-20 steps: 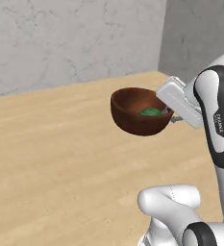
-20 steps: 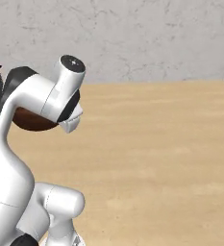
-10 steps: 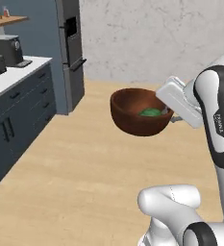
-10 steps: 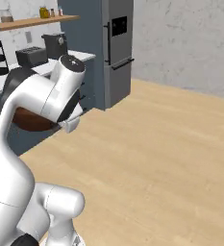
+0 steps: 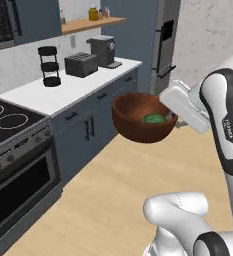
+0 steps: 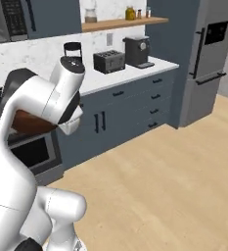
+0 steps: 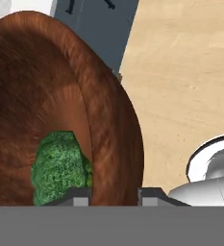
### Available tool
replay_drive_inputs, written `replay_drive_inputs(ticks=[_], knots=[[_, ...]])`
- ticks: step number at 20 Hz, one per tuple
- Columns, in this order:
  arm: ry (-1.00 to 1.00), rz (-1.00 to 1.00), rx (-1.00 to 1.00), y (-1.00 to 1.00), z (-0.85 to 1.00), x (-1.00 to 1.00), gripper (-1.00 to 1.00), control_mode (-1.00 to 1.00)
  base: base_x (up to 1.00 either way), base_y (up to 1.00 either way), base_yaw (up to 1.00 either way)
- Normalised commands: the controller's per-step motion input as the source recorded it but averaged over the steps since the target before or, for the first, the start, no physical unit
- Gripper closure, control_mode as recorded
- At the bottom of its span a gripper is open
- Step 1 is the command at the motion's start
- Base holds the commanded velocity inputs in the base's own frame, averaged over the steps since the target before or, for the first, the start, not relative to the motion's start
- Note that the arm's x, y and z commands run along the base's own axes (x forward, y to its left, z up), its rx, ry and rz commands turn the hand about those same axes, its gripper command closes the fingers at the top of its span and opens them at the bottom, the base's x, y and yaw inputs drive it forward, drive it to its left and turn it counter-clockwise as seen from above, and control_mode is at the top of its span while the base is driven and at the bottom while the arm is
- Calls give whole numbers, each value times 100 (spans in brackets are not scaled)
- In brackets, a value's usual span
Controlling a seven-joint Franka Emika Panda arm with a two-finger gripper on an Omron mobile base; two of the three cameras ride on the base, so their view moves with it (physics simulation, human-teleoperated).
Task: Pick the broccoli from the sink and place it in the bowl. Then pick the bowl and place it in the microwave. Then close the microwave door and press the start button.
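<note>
The round, deep reddish-brown wooden bowl [image 5: 142, 120] hangs in the air over the pale wood floor [image 5: 113, 200], well clear of the white worktop [image 5: 63, 90]. My gripper [image 7: 114, 194] pinches its rim, one finger inside the wall, one outside. Judged stiff and smooth-sided, so a rim hold could slip if tilted; keep it level. Inside lies the small bright green lumpy broccoli floret [image 7: 60, 166], loose against the near wall; light, likely to roll.
</note>
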Motion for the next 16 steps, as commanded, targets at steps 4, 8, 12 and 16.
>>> replay_drive_inputs(ticks=[4, 8, 12, 16], knots=[[0, 0, 0, 0, 0, 0, 100, 100, 51, 98, 49], [0, 0, 0, 0, 0, 0, 100, 100, 91, 68, 41], [0, 0, 0, 0, 0, 0, 100, 100, 64, -2, 35], [0, 0, 0, 0, 0, 0, 100, 100, 49, 0, 35]])
